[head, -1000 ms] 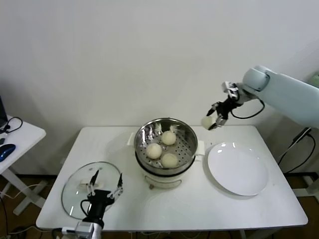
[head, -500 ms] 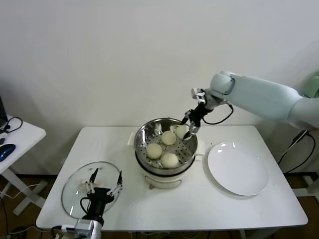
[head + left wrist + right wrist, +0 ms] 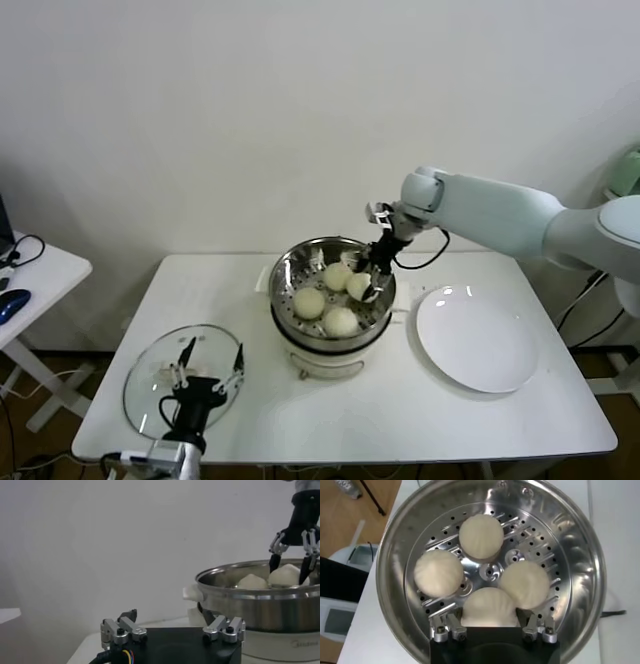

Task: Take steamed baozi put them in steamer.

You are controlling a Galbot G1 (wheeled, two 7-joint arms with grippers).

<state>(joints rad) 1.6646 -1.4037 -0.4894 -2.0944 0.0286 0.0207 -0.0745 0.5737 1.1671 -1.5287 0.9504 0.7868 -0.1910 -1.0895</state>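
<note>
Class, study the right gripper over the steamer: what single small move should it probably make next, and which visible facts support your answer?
Probably open the fingers and let go. The right gripper holds the fourth baozi low inside the steamer, beside three buns already on its perforated floor, and the plate is bare. The left gripper idles over the glass lid.
</note>
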